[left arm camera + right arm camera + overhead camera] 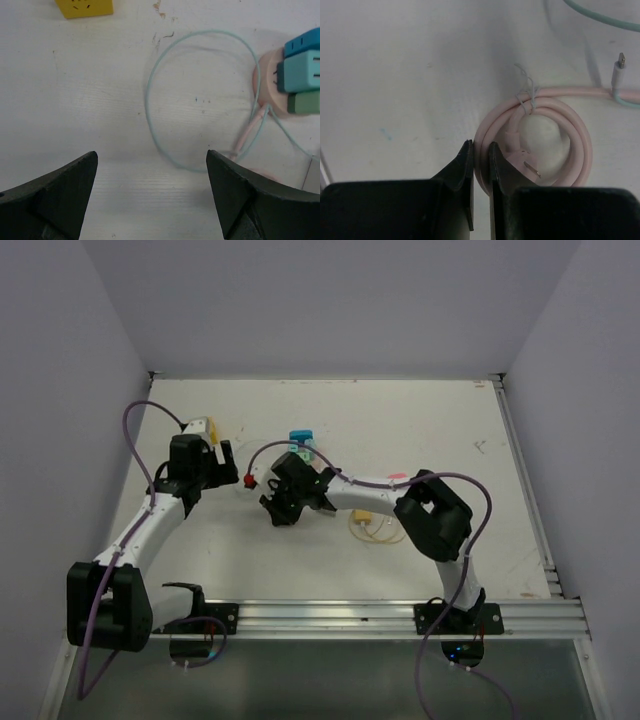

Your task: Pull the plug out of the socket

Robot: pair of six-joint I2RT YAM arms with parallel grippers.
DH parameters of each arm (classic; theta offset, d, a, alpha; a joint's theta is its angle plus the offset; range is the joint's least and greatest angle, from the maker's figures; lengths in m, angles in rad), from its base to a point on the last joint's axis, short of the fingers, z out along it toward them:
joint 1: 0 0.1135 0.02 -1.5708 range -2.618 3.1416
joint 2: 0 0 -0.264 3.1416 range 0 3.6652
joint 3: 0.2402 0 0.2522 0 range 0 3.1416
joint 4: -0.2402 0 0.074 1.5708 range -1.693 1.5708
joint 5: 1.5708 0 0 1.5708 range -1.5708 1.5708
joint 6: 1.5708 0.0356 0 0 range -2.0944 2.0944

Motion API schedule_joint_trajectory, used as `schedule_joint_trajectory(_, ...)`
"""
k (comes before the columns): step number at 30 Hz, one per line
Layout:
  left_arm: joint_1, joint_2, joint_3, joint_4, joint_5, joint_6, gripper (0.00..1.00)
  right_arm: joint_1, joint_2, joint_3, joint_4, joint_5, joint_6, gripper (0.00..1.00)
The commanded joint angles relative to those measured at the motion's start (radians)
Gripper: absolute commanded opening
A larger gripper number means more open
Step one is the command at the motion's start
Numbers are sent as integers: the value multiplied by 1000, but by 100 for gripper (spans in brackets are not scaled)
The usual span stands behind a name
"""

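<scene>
Right wrist view: pinched the coiled pink cable [584,150] by its rim in right jaws, likely to drag it. Saw its plug [519,155] inside the coil, prongs bare, off any socket. Held left jaws spread near the pink socket [264,82].

Pink plug [521,158] — loose, flat, inside coiled cable [581,134]
</scene>
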Motion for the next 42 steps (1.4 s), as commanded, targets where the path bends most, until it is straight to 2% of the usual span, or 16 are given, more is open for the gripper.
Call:
schedule_joint_trajectory(1,20,-31,33,42,-16,-24,93,100,-94,-90,-59,-116,53,0)
schedule_joint_trajectory(5,23,-34,28,44,-19,-24,92,177,-182,-202,-53,-167,91,0)
schedule_joint_trajectory(10,23,-32,13,61,18,-19,92,214,-307,-355,-23,-128,130,6)
schedule_joint_trajectory(12,23,-26,10,67,58,-19,92,214,-360,-377,-46,-99,130,9)
schedule_joint_trajectory(14,19,-23,-1,73,93,-18,92,212,-380,-368,-138,-90,87,12)
schedule_joint_trajectory(18,-7,-18,1,55,156,-21,92,211,-432,-384,-241,-90,39,25)
schedule_joint_trajectory(19,-15,-20,8,36,174,-26,92,212,-446,-395,-241,-91,39,28)
schedule_joint_trajectory(23,-23,-41,14,16,250,-45,91,212,-515,-418,-224,-88,67,49)
schedule_joint_trajectory(27,-35,-69,5,-5,276,-90,89,211,-565,-351,-215,-46,108,61)
schedule_joint_trajectory(32,-73,-95,-15,-10,294,-137,88,174,-599,-253,-215,110,179,63)
schedule_joint_trajectory(36,-169,-106,-45,15,230,-191,86,87,-608,-198,-201,224,255,63)
schedule_joint_trajectory(42,-246,-43,-64,50,181,-239,85,5,-567,-141,-207,380,332,64)
